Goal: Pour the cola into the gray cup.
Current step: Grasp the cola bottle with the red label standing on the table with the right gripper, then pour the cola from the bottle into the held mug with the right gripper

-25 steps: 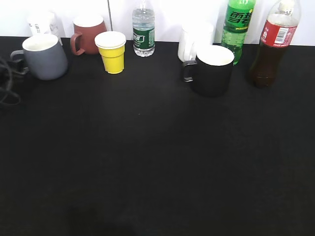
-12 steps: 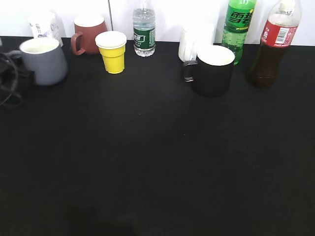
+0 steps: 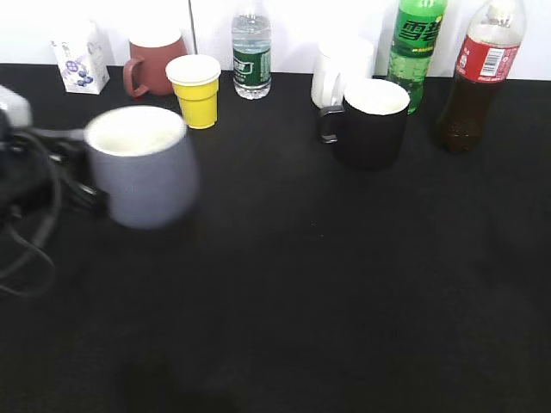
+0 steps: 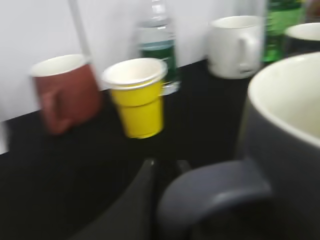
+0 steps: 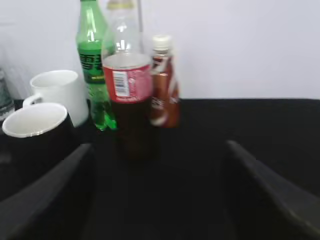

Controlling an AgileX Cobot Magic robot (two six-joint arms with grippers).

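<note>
Motion blur smears the gray cup (image 3: 138,165) near the table's left edge, its handle clamped in the left gripper (image 4: 150,172). Only the right wrist view shows the right gripper (image 5: 157,187), jaws wide, facing the cola (image 5: 128,100) by the far right corner beside a small brown bottle (image 5: 165,82)

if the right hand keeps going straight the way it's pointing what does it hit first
Most likely the cola: it stands upright almost centred between the open fingers of the right hand, with bare black table before it. Depth is hard to judge.
</note>
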